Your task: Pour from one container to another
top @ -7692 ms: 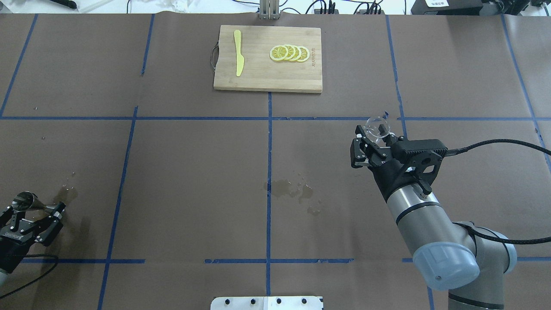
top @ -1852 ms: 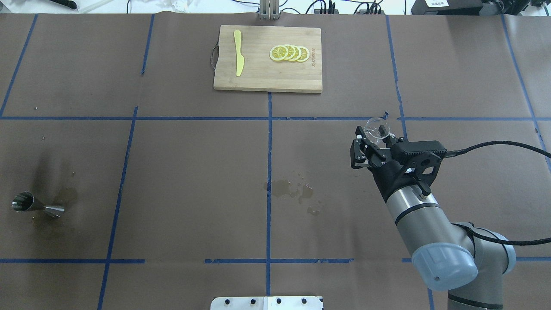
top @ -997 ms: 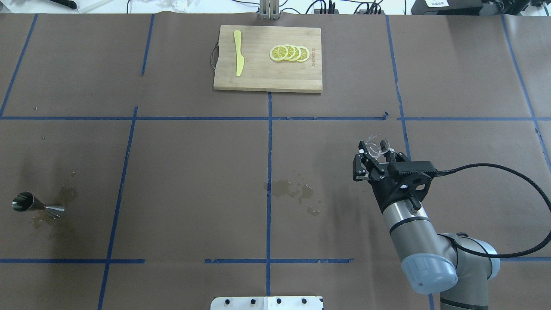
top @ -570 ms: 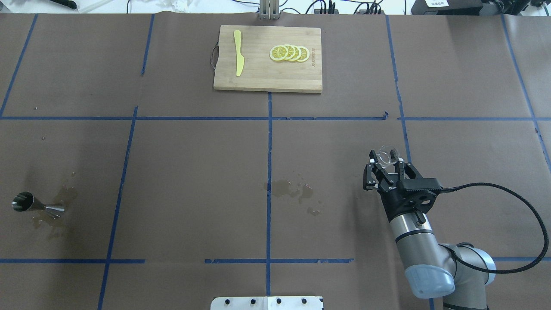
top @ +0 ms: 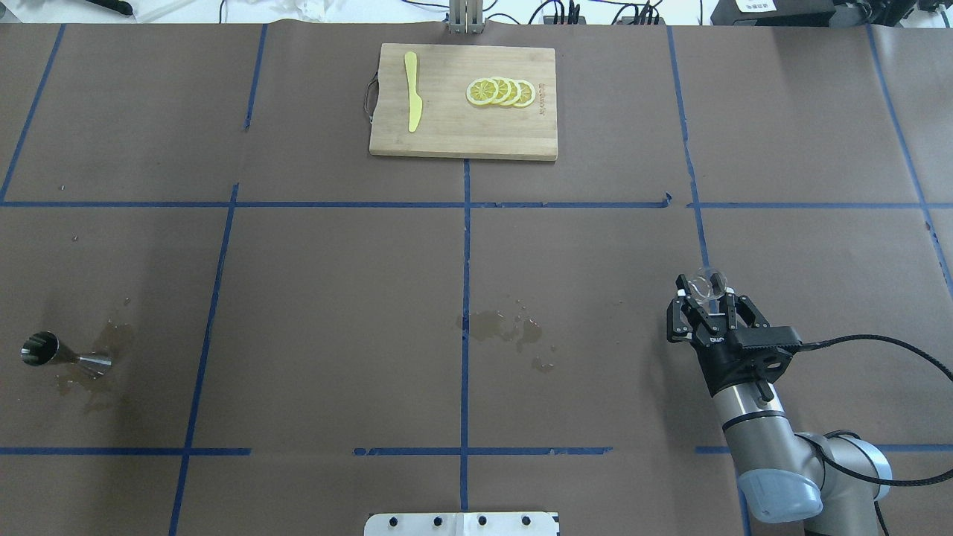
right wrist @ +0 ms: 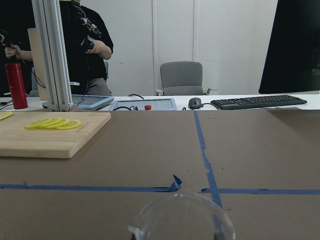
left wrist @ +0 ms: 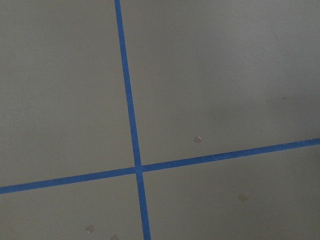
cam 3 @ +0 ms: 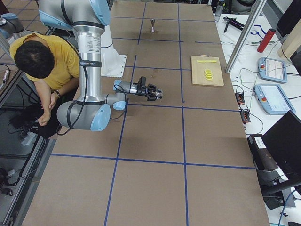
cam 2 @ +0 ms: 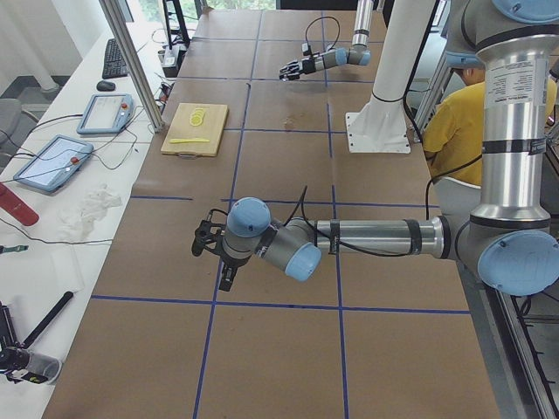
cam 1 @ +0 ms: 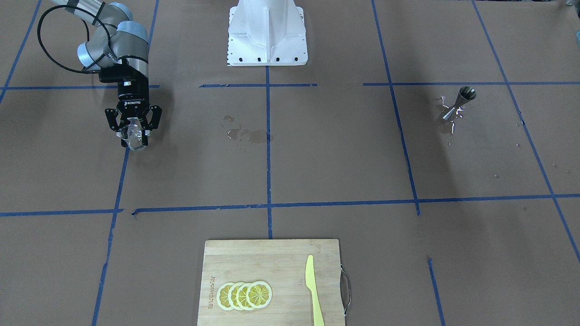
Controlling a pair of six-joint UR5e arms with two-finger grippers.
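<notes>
Brown paper table [top: 335, 298] gridded with blue tape [top: 465, 253], wet patch [top: 506, 327] near its centre.
Right gripper [top: 706, 295] is clamped on the small clear glass cup [top: 703, 283] over the robot's right side; the shiny steel hourglass jigger [top: 67, 357] stands far left in a spill. Left gripper [cam 2: 204, 243]: wide open.

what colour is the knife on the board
Pale yellow; the flat knife on the bamboo cutting board shows best in the overhead view.
</notes>
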